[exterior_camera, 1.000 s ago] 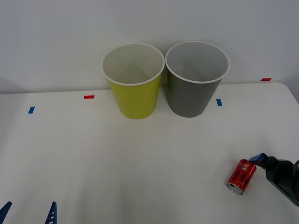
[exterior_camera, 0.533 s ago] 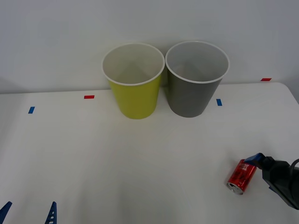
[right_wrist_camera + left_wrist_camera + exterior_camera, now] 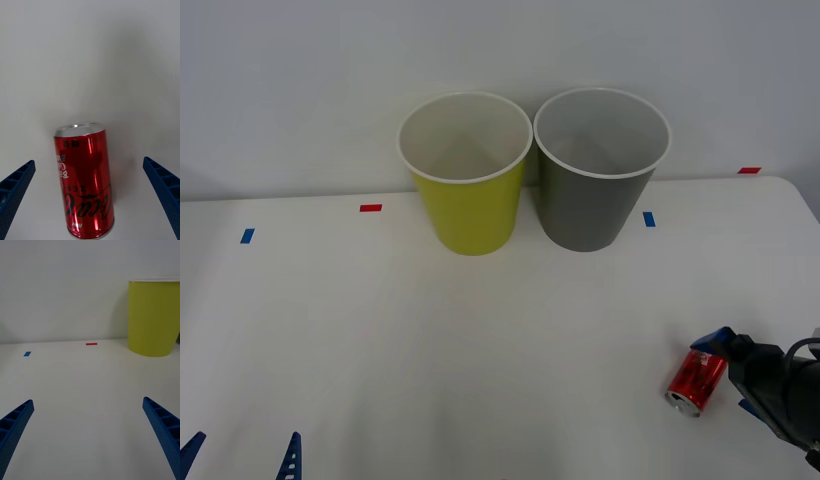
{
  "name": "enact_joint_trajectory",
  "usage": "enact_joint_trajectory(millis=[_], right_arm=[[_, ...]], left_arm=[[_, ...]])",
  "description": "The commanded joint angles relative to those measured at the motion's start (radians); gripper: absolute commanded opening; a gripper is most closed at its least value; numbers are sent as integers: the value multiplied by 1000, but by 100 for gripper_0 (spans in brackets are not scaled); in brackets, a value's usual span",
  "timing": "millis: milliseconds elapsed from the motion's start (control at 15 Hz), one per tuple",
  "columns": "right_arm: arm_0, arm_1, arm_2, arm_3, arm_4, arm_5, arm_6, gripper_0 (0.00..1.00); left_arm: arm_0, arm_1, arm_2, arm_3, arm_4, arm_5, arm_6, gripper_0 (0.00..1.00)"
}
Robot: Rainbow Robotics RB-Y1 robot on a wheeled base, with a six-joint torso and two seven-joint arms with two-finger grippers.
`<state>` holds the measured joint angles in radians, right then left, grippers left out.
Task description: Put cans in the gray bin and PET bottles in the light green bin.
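Observation:
A small red can (image 3: 697, 380) lies on its side on the white table (image 3: 480, 340) at the front right. My right gripper (image 3: 726, 373) is open and straddles it, one blue fingertip (image 3: 714, 340) at the can's far end. In the right wrist view the can (image 3: 85, 180) lies between the open fingers (image 3: 17, 183) without touching them. The light green bin (image 3: 467, 180) and the gray bin (image 3: 598, 185) stand upright side by side at the back. My left gripper (image 3: 242, 446) rests open at the front left corner, with the light green bin (image 3: 153, 318) far ahead of it.
Small red tape marks (image 3: 370, 208) and blue tape marks (image 3: 648, 218) lie on the table near the back. A grey wall (image 3: 300, 90) rises right behind the bins. Open tabletop stretches between the can and the bins.
My right gripper has shifted slightly down and left, closing in around the can. The can, both bins and the left arm have stayed still.

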<state>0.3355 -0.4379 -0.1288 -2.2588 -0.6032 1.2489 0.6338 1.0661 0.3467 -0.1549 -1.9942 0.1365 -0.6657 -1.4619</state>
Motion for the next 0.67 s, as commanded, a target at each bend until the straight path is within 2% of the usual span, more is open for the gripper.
enact_joint_trajectory(millis=[67, 667], right_arm=[[-39, 44, 6, 22, -1, 15, 35, 100], [-113, 28, 49, 28, 65, 135, 78, 100]], left_arm=[[0, 0, 0, 0, 0, 0, 0, 100], [0, 0, 0, 0, 0, 0, 0, 100]])
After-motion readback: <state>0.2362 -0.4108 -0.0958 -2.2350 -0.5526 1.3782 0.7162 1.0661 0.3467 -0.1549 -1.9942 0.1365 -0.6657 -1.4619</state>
